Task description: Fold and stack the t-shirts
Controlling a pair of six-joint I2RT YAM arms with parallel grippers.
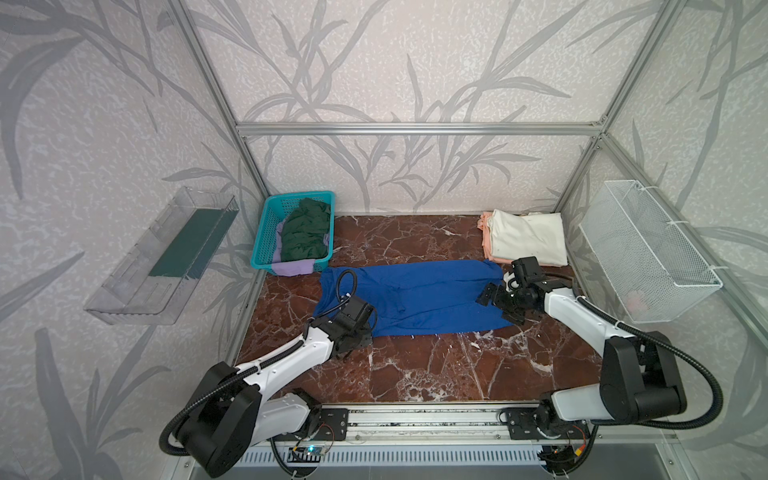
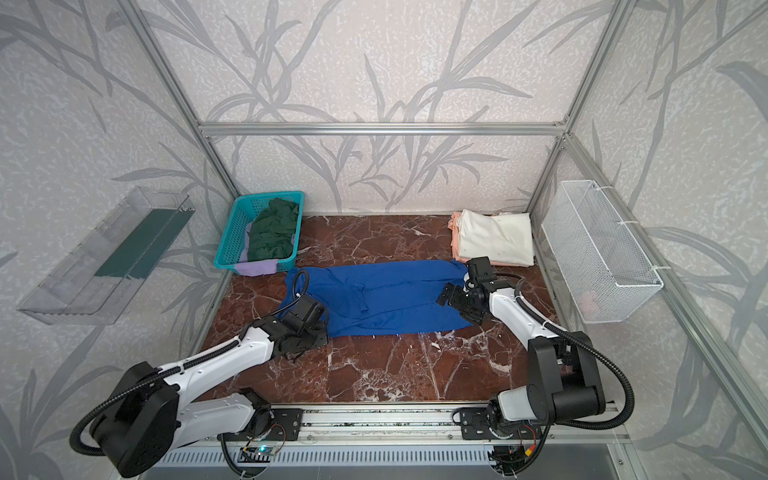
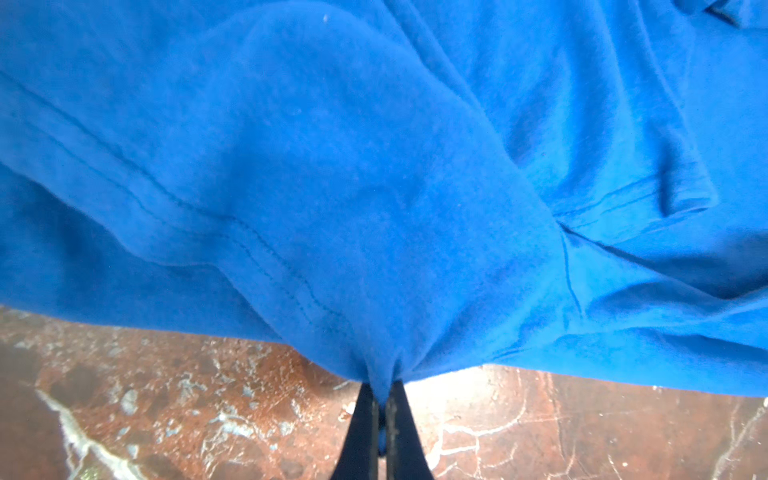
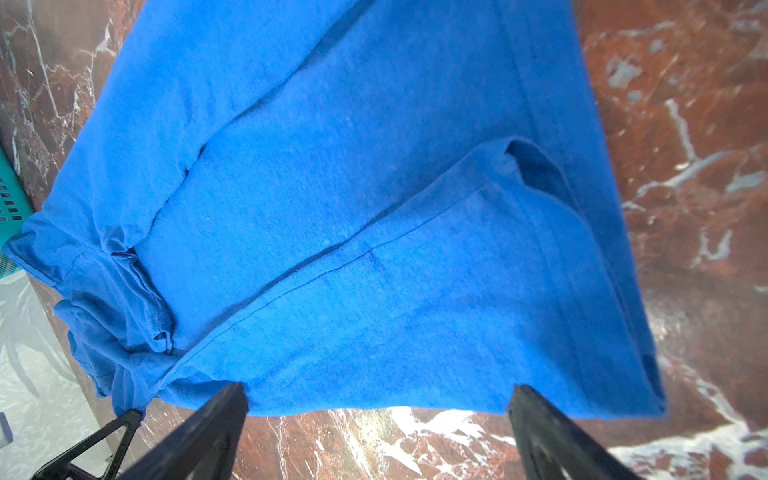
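A royal blue t-shirt lies across the middle of the marble table as a long folded strip, with no print showing. My left gripper is shut on the shirt's near edge at its left end; blue cloth is pinched between the fingers. At the shirt's right end my right gripper stands open, fingertips just at the hem, nothing held. A cream-white t-shirt lies folded on a peach one at the back right. Dark green and lavender t-shirts fill the basket.
The teal plastic basket sits at the back left corner, close to the blue shirt's left end. A clear bin hangs on the left wall and a white wire basket on the right wall. Aluminium frame posts edge the table.
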